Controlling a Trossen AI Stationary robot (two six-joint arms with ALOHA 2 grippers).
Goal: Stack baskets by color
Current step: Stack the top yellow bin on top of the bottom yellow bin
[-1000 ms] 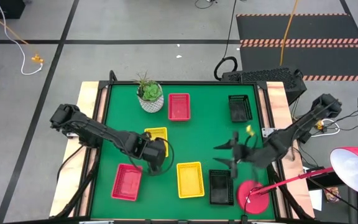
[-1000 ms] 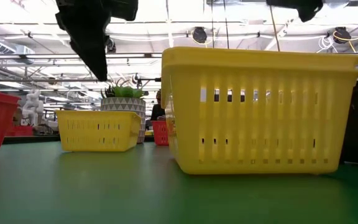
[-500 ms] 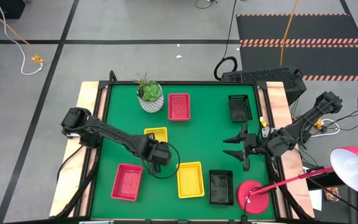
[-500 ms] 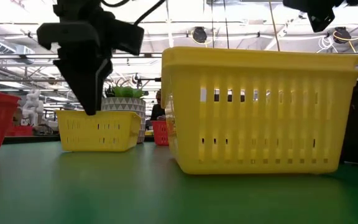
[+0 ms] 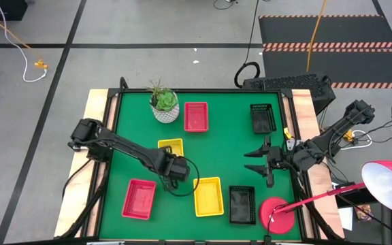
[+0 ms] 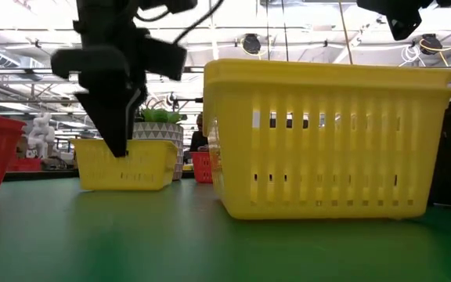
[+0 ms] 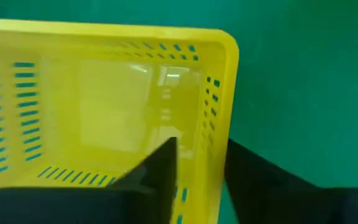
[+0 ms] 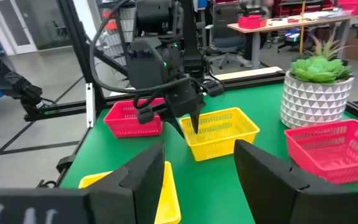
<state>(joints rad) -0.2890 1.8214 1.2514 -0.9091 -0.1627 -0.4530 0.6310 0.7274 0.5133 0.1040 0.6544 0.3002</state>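
My left gripper (image 5: 175,168) points down at the near end of a yellow basket (image 5: 170,145) left of the table's middle. One finger (image 7: 161,171) stands inside the basket and the other (image 7: 257,183) outside its wall; the jaws are open. My right gripper (image 5: 249,162) hangs open and level above the table's right part, with nothing between its fingers. Also on the green table are a second yellow basket (image 5: 208,196), two red baskets (image 5: 196,116) (image 5: 139,199) and two black baskets (image 5: 262,118) (image 5: 242,204), each resting flat on its bottom. My left gripper straddles the yellow basket's perforated wall (image 7: 213,155) close to a corner, one finger inside and one outside, coming from above. A slit shows between the inner finger and the wall. Whether either finger touches the wall I cannot tell. The basket sits flat on the table.
A white pot with a green plant (image 5: 165,107) stands at the far left of the table, just beyond the straddled basket. A round red lamp base (image 5: 275,212) sits at the near right corner, its red shade (image 5: 390,185) off the table's right side. Bare green table lies between the two arms.
My left gripper has come down from above onto the near end of the yellow basket and has rolled somewhat about its own line. My right gripper drew back a little toward the table's right edge, then kept still. No basket has moved.
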